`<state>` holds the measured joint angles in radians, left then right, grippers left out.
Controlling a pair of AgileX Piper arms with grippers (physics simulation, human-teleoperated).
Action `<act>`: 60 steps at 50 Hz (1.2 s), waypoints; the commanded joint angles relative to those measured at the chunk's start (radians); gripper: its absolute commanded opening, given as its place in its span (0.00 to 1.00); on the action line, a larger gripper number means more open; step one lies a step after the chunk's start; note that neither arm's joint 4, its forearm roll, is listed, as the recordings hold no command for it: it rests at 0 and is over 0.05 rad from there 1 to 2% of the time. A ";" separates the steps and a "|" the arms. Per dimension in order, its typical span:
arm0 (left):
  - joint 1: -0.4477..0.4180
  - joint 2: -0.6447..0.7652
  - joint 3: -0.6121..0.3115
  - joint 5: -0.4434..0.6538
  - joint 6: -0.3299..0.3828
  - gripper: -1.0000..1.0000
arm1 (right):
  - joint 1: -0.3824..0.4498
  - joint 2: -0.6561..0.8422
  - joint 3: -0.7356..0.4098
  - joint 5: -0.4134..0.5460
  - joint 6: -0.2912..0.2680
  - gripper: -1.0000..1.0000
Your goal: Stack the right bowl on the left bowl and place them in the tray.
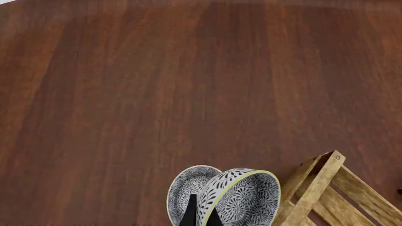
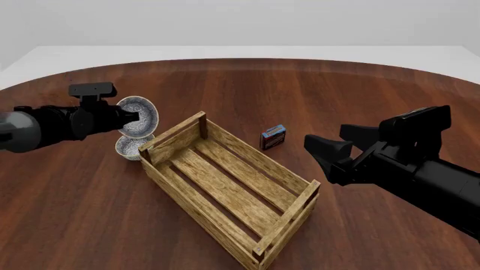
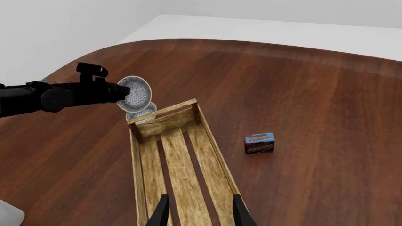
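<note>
My left gripper (image 2: 123, 117) is shut on the rim of a grey patterned bowl (image 2: 139, 116), held tilted on its side above the table. In the left wrist view the fingers (image 1: 189, 211) straddle this bowl's yellow-green rim (image 1: 245, 195). The other bowl (image 2: 128, 147) rests on the table just below it, against the tray's far left corner, also seen as the smaller bowl (image 1: 187, 182). The tray (image 2: 225, 185) is a light-wood crate in the middle, with nothing in it. My right gripper (image 2: 321, 158) hangs open over the tray's right side, holding nothing (image 3: 199, 209).
A small dark box (image 2: 273, 136) with a blue top stands on the table just right of the tray's far end, also seen in the right wrist view (image 3: 259, 143). The brown wooden table (image 2: 360, 95) curves round at its far edge.
</note>
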<state>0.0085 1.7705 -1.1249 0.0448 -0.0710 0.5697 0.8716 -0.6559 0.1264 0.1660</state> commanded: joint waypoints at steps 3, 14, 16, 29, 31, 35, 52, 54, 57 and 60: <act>0.013 0.035 0.011 -0.034 0.001 0.00 | -0.002 0.006 0.001 -0.005 0.000 1.00; 0.018 0.065 0.021 -0.058 -0.001 0.00 | 0.000 0.006 0.001 -0.004 0.000 1.00; 0.019 0.069 0.023 -0.061 0.000 0.00 | 0.000 0.007 0.001 -0.004 -0.001 1.00; 0.030 0.102 0.031 -0.085 0.001 0.00 | 0.002 0.005 0.002 -0.004 -0.001 1.00; 0.031 0.108 0.031 -0.089 0.000 0.00 | 0.002 0.006 0.003 -0.004 -0.002 1.00; 0.033 0.117 0.030 -0.093 0.001 0.00 | 0.002 0.004 0.003 -0.004 -0.002 1.00; 0.033 0.130 0.028 -0.095 0.005 0.00 | 0.001 0.012 0.002 -0.007 -0.004 1.00; 0.033 0.128 0.030 -0.095 0.006 1.00 | 0.002 0.012 0.002 -0.007 -0.004 1.00; 0.030 0.123 0.032 -0.093 0.006 1.00 | 0.002 0.012 0.001 -0.006 -0.004 1.00; 0.030 0.118 0.033 -0.092 0.007 1.00 | 0.002 0.012 0.001 -0.005 -0.005 1.00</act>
<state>0.0405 1.8950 -1.0926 -0.0477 -0.0670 0.5710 0.8824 -0.6540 0.1203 0.1623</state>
